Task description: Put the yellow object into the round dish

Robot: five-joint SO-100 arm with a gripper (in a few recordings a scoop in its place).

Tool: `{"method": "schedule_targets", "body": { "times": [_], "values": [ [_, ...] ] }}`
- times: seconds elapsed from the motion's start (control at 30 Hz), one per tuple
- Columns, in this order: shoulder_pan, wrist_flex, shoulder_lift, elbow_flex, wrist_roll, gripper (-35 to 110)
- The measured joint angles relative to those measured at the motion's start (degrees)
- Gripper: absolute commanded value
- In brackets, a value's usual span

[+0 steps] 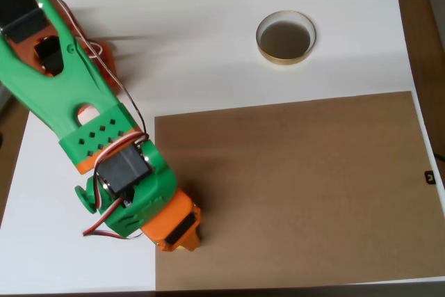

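The end effector point(182, 236) pointed down at the brown board point(292, 186), its opening impossible to judge, well apart from the rigid, probably light round dish point(286, 37).

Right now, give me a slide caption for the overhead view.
Green-and-orange arm's gripper lowered over the brown board, the round dish empty on the white table.

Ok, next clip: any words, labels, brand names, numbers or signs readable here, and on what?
None can be read.
Small black tag at the right edge of the brown board: a pale mark on it, too small and blurred to read.
Green and orange arm, its gripper, the round dish and the white table: no print on them.
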Motion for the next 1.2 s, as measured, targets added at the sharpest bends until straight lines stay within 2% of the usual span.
{"method": "schedule_targets", "body": {
  "times": [0.3, 0.73, 1.2],
  "values": [
    [-0.18, -0.35, 4.57, 2.29, 0.00, 0],
    [-7.56, 2.72, 32.26, 15.47, -1.76, 0],
    [-10.63, 6.86, 60.56, 32.17, -3.34, 0]
  ]
}}
